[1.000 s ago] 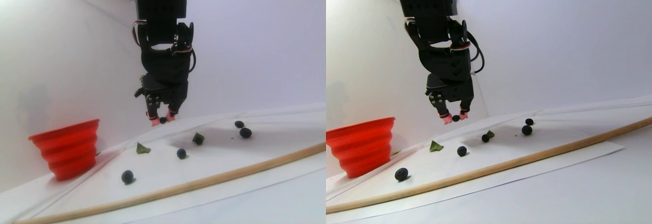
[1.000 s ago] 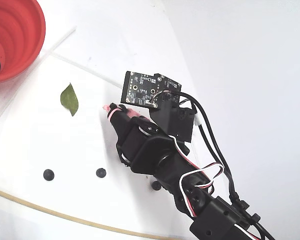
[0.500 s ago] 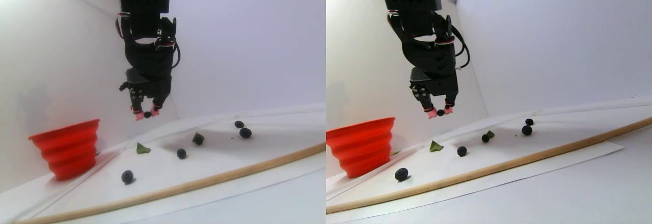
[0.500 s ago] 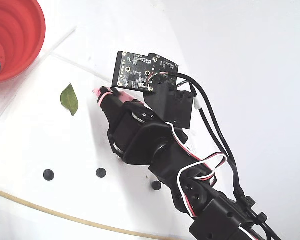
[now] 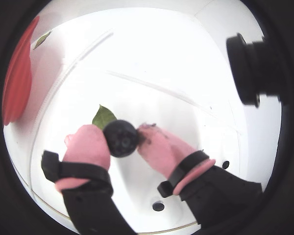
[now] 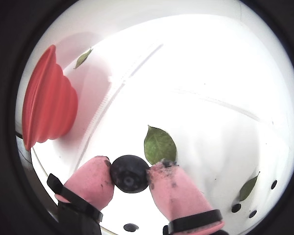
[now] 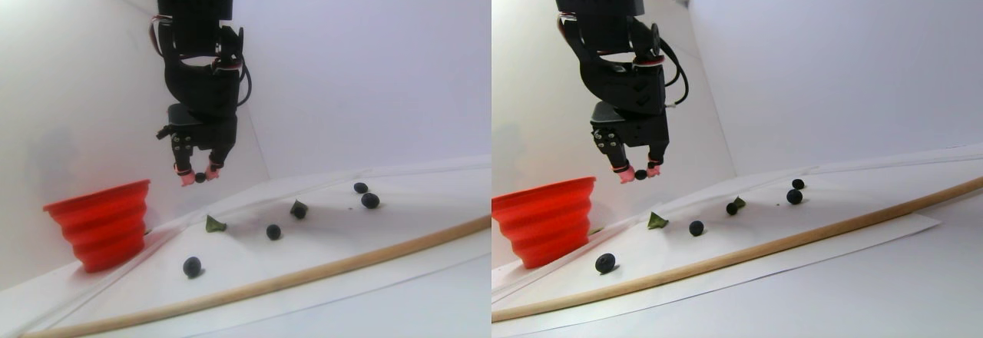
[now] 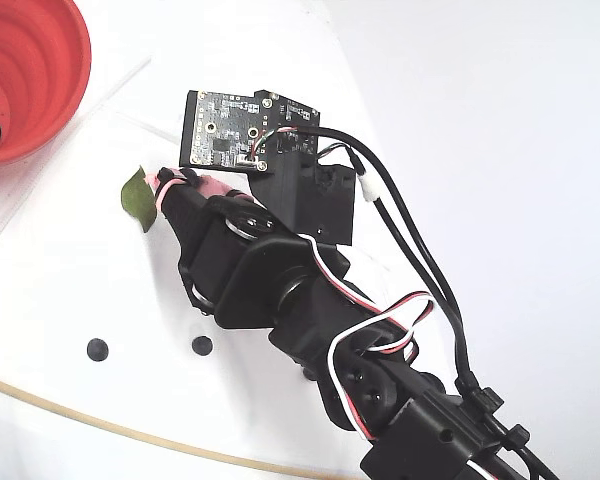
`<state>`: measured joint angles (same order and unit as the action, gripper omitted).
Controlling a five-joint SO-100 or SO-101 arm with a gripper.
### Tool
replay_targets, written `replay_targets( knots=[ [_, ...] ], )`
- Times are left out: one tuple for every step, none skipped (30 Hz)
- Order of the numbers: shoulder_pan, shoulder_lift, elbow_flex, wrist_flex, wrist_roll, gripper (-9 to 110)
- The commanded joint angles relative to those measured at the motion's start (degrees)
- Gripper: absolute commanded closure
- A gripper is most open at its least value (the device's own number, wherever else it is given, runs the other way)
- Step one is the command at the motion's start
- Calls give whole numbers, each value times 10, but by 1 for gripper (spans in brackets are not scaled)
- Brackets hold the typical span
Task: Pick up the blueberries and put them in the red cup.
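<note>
Pinched between the pink fingertips (image 6: 174,188) of the gripper (image 6: 130,177), one blueberry (image 6: 130,173) is held up in the air, off to the side of the red cup (image 6: 46,100). It is likely light, round and easy to drop or squash, so it is best squeezed gently across its middle.

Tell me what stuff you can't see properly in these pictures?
1. The red cup: the fixed view's top and left edges cut it off, so its berries cannot be counted.
2. The held blueberry: the arm hides it in the fixed view; only pink fingertips show.
3. The green leaf: partly covered by the tool in the fixed view.
4. Loose blueberries: tiny dark blurs at both wrist views' fisheye edges.
</note>
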<state>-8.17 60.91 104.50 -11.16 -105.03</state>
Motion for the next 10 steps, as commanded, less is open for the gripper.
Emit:
replay_targets(
  knots=[
    [-42, 119, -45, 2, 5, 89],
    [-45, 120, -46, 3, 5, 89],
    [-47, 120, -47, 3, 5, 89],
    [-50, 121, -49, 4, 5, 89],
    [-53, 122, -51, 4, 4, 89],
    [-55, 124, -53, 6, 4, 89],
    [-58, 125, -54, 7, 4, 89],
    [-61, 127, -55, 7, 4, 89],
    [-63, 129, -56, 8, 2, 89],
    [-65, 131, -58, 9, 0, 89]
  ],
)
